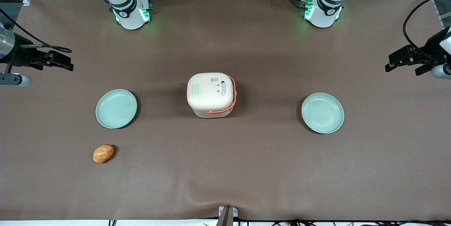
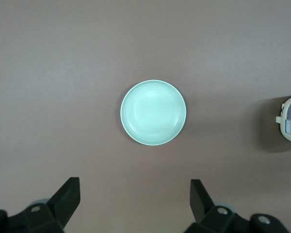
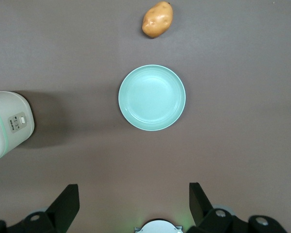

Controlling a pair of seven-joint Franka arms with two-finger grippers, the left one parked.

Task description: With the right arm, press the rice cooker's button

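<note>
Rice cooker (image 1: 211, 94) sits mid-table on the brown table cover (image 1: 246, 169), lid down, coral handle band on the side toward the parked arm's end. One mint-green plate (image 1: 116, 108) lies well apart from the cooker toward the working arm's end, slightly nearer the front camera than the cooker. Second plate (image 1: 322, 112) lies well apart from the cooker toward the parked arm's end. Potato (image 1: 103, 153) lies near the first plate, nearer the front camera than the cooker. Right arm's gripper (image 3: 134, 204) hangs high, well apart from the cooker, above the first plate, fingers (image 3: 68, 201) spread wide, holding nothing.
</note>
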